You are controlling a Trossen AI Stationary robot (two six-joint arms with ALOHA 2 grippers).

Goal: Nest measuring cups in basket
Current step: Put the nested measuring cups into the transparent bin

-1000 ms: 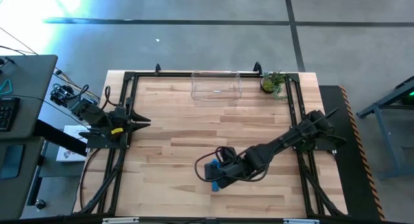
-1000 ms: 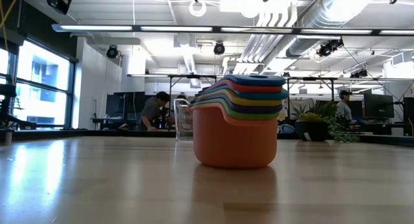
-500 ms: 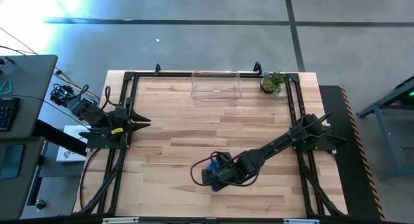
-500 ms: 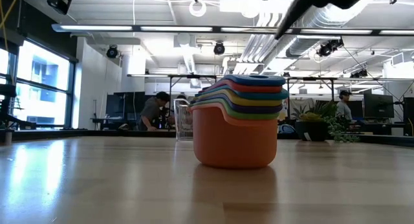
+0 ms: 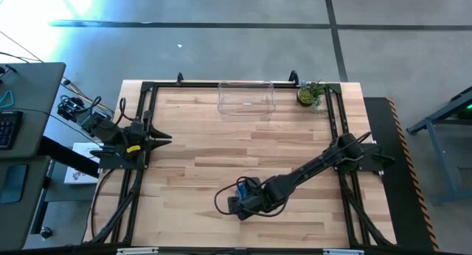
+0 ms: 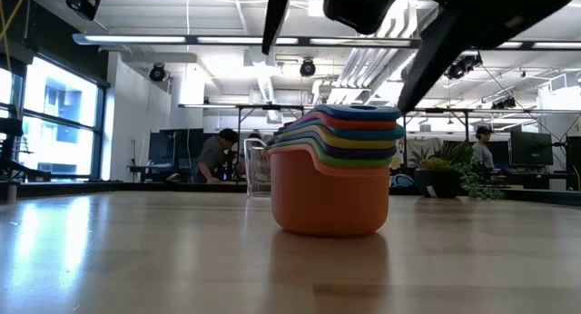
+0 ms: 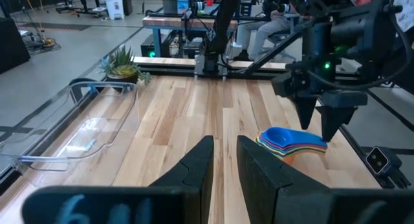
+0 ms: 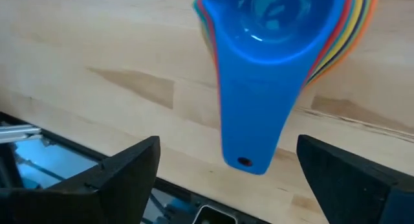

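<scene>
The stack of nested plastic measuring cups [image 6: 334, 173], coral-orange at the bottom with green, yellow, red and blue rims above it, stands upright on the light wooden tabletop [image 5: 199, 166] toward the near edge, well apart from the clear rectangular plastic basket [image 5: 246, 98] at the far edge. The cups are already nested; by judgement the step in hand is to seize the stack and carry it to the basket.

**Right tool.** The right tool [image 6: 354, 42] hangs directly above the stack with its fingers spread wide and nothing between them. In the right wrist view the handle of the top blue cup [image 8: 259, 88] lies between the two fingers.

**Recommended procedure (judgement).**
1. Lower the tool until the fingers straddle the bundled handles or the stack's rim, not the top cup alone.
2. Close on several layers at once. A grip on the blue handle only may lift that cup out and leave the others behind.
3. Lift vertically. Keep the stack level, since the cups sit loosely in one another.
4. Clear the basket wall before descending.

**Left tool.** The left tool [image 7: 223, 166] waits at the left edge of the tabletop, fingers narrowly parted, holding nothing.

**Other items.** A small potted green plant [image 5: 310, 95] stands just beside the basket; avoid it in transit.

**Markings.** No brand, label or legible writing is visible on the cups or the basket.
</scene>
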